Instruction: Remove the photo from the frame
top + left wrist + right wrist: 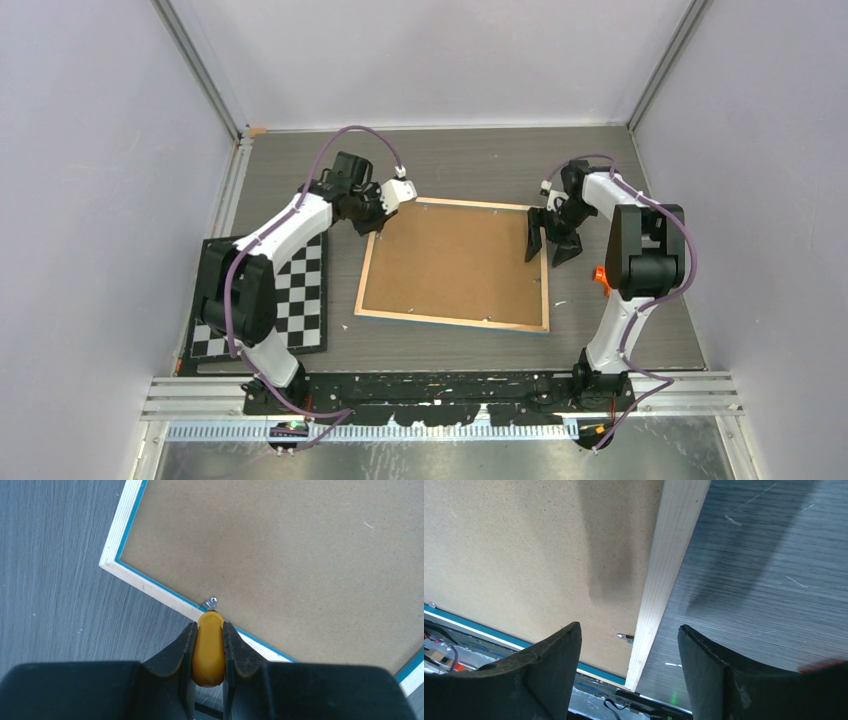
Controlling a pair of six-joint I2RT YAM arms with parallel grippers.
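Observation:
The frame lies face down on the table, its brown fibreboard back up inside a light wood rim. The photo is hidden under that back. My left gripper is at the frame's far left corner, shut on a yellow rounded tool. The tool's tip touches the rim beside a small metal tab. My right gripper stands open over the frame's right rim, one finger above the back and the other above the table. A second tab lies between them.
A black-and-white checkerboard lies on the table to the left of the frame, under the left arm. A small orange object sits by the right arm. Grey walls close in the table on three sides.

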